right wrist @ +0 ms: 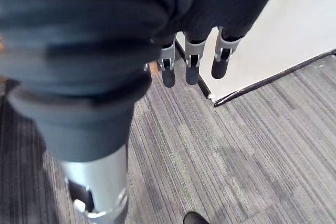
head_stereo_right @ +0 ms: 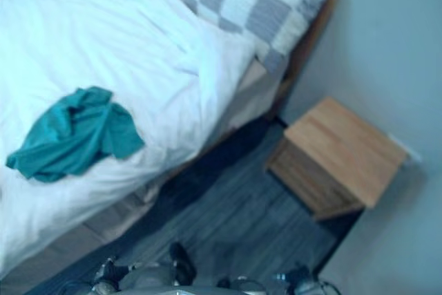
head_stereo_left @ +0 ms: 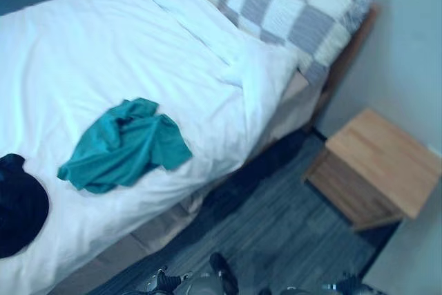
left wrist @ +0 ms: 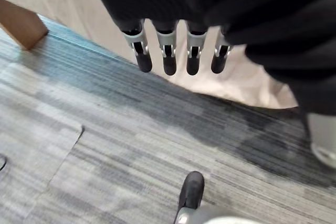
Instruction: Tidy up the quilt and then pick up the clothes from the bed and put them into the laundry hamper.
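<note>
A white quilt (head_stereo_left: 124, 53) covers the bed, its top edge folded back below a grey-and-white checked pillow (head_stereo_left: 290, 5). A crumpled teal garment (head_stereo_left: 124, 144) lies on the quilt near the bed's side edge. A dark garment (head_stereo_left: 21, 202) lies at the bed's left end. My left hand (left wrist: 168, 51) hangs over the grey carpet beside the bed with its fingers straight, holding nothing. My right hand (right wrist: 191, 59) hangs over the carpet near a white wall, fingers straight and empty.
A wooden bedside table (head_stereo_left: 376, 167) stands right of the bed against the wall (head_stereo_right: 387, 46). Grey striped carpet (head_stereo_left: 276, 226) runs between bed and table. The bed's beige side panel (left wrist: 231, 77) is close behind the left hand.
</note>
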Controlling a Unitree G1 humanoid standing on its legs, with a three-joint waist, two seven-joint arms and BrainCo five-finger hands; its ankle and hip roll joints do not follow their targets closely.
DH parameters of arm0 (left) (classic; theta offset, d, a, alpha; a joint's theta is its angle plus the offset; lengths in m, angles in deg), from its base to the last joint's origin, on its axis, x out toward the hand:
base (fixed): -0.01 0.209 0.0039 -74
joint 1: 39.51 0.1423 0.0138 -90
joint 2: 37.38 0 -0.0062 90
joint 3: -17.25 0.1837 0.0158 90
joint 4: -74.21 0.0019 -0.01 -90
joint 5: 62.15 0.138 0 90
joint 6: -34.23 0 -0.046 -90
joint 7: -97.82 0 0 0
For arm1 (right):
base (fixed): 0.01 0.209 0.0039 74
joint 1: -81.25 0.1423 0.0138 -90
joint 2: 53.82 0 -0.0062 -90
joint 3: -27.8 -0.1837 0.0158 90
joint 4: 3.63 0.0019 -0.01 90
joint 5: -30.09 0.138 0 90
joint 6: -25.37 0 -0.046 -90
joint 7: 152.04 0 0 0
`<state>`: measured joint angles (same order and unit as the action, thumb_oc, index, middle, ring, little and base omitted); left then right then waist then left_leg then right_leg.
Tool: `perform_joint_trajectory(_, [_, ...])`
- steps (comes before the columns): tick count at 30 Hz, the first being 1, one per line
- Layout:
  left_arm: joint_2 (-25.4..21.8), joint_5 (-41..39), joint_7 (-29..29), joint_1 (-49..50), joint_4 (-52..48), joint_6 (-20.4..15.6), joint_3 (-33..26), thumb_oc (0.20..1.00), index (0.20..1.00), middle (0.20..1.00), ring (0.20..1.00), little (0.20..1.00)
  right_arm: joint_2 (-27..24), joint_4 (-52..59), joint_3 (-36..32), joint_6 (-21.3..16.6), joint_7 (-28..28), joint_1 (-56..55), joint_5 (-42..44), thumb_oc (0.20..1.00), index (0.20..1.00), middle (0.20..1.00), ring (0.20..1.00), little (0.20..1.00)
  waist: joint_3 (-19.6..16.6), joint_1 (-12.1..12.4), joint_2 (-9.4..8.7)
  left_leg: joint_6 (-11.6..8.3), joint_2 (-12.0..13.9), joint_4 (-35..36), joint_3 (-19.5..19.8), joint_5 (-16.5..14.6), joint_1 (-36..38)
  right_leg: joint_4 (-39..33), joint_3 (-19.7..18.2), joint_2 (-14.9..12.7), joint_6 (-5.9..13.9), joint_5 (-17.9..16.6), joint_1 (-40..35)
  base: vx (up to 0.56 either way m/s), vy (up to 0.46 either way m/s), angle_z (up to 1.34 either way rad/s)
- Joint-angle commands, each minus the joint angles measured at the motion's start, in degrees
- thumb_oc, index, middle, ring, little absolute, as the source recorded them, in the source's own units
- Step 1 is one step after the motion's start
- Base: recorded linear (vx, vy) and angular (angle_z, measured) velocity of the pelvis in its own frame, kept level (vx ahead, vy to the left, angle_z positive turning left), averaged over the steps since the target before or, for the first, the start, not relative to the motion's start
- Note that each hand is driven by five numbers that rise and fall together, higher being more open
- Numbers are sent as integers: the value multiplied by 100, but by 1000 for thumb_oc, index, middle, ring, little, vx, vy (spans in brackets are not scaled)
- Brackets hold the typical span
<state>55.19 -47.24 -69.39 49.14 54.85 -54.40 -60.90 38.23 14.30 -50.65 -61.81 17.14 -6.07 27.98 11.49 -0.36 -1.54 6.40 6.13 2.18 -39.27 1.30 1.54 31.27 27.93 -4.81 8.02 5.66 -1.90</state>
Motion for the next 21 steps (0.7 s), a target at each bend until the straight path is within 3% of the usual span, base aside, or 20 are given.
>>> perform_joint_trajectory(1, [-317,195,92,-119,76,103,131,1000,1000,1000,1000,1000,92,233,-246,-23,-58,254,246,1000,1000,1000,1000,1000,320,-43,-196,-680,155,229,35,-334,419,1047,-479,-713,698,-294,857,125,-73,78])
perform_joint_trajectory(2, [-339,162,102,-138,60,101,124,1000,1000,1000,1000,1000,88,254,-294,-33,-88,270,298,1000,1000,1000,1000,1000,339,-20,-203,-699,200,230,110,-331,448,985,-492,-811,698,-261,912,299,-195,95])
perform_joint_trajectory(3, [-428,68,138,-214,16,77,92,1000,1000,1000,1000,1000,36,277,-404,-69,-172,307,443,1000,1000,1000,1000,1000,362,32,-268,-770,233,223,313,-317,483,302,-567,-1029,620,-62,890,311,-244,55])
perform_joint_trajectory(5, [-475,18,162,-231,-1,52,83,1000,1000,1000,1000,1000,-27,350,-429,-90,-203,350,491,1000,1000,1000,1000,1000,362,44,-278,-831,269,228,425,-313,485,-163,-636,-1073,534,17,835,238,-299,56])
perform_joint_trajectory(6, [-614,39,240,-254,-27,-12,91,1000,1000,1000,1000,1000,-309,752,-412,-202,-239,439,449,1000,1000,1000,1000,1000,350,57,-331,-1027,352,236,692,-316,469,-1588,-1169,-1175,412,5,796,180,-308,69])
perform_joint_trajectory(7, [-611,41,240,-252,-26,-15,91,1000,1000,1000,1000,1000,-314,769,-414,-193,-237,427,446,1000,1000,1000,1000,1000,349,51,-315,-1033,366,236,699,-313,473,-1678,-1147,-1149,410,-38,743,262,-425,71])
perform_joint_trajectory(8, [-661,102,262,-272,-60,-43,104,1000,1000,1000,1000,1000,-524,1167,-397,-235,-276,436,331,1000,1000,1000,1000,1000,325,26,-349,-1125,398,252,842,-352,468,-2357,-1425,-1172,460,-192,658,280,-406,77])
perform_joint_trajectory(9, [-787,231,329,-333,-61,-86,86,1000,1000,1000,1000,1000,-1060,2167,-418,-347,-380,398,9,1000,1000,1000,1000,1000,323,-129,-387,-1283,480,282,1131,-424,494,-3041,-2349,-1298,577,-485,772,308,-593,77])
perform_joint_trajectory(10, [-810,294,348,-343,-35,-87,49,1000,1000,1000,1000,1000,-1341,2721,-510,-378,-445,348,-110,1000,1000,1000,1000,1000,335,-196,-391,-1339,576,282,1187,-331,460,-3179,-2740,-1329,589,-667,944,225,-473,88])
perform_joint_trajectory(12, [-804,295,349,-341,-34,-87,55,1000,1000,1000,1000,1000,-1347,2742,-519,-364,-441,331,-113,1000,1000,1000,1000,1000,321,-186,-385,-1340,578,282,1179,-331,451,-3180,-2748,-1325,588,-671,959,149,-307,98])
perform_joint_trajectory(13, [-869,399,365,-260,-24,-183,16,1000,1000,1000,1000,1000,-2234,4352,-700,-532,-629,516,-859,1000,1000,1000,1000,1000,268,-213,-420,-1550,758,246,1254,-184,613,-3281,-2845,-1314,691,-701,867,324,-584,112])
perform_joint_trajectory(14, [-852,417,387,-235,-58,-201,63,1000,1000,1000,1000,1000,-2559,4512,-713,-574,-693,717,-1005,1000,1000,1000,1000,1000,260,-205,-394,-1606,867,241,1271,-88,613,-3261,-2821,-1213,686,-725,868,325,-587,74])
perform_joint_trajectory(15, [-843,418,388,-238,-57,-200,61,1000,1000,1000,1000,1000,-2568,4512,-710,-574,-692,722,-1004,1000,1000,1000,1000,1000,263,-215,-377,-1611,880,241,1279,-86,612,-3262,-2810,-1202,683,-724,862,155,-354,23])
perform_joint_trajectory(16, [-803,432,386,-130,-109,-270,59,1000,1000,1000,1000,1000,-2972,4975,-624,-668,-658,948,-1285,1000,1000,1000,1000,1000,218,-216,-311,-1735,1107,234,1249,61,633,-3319,-2777,-1044,649,-656,804,169,-354,10])
perform_joint_trajectory(18, [-738,293,376,-26,-282,-374,78,1000,1000,1000,1000,1000,-3418,5522,-355,-798,-703,1472,-1536,1000,1000,1000,1000,1000,248,-152,-183,-1771,1365,-42,1360,284,515,-3428,-2630,-790,505,-526,625,175,-463,14])
perform_joint_trajectory(19, [-669,252,403,-33,-363,-354,156,1000,1000,1000,1000,1000,-3765,5898,-171,-806,-704,1928,-1818,1000,1000,1000,1000,1000,326,-94,-59,-1779,1490,-371,1287,663,306,-3544,-2339,-656,327,-440,373,157,-380,29])
perform_joint_trajectory(21, [-632,316,366,-14,-446,-338,302,1000,1000,1000,1000,1000,-3928,6089,8,-760,-709,2304,-1881,1000,1000,1000,1000,1000,345,-155,-17,-1750,1365,-577,930,460,282,-3562,-2013,-642,203,-254,121,120,-295,83])
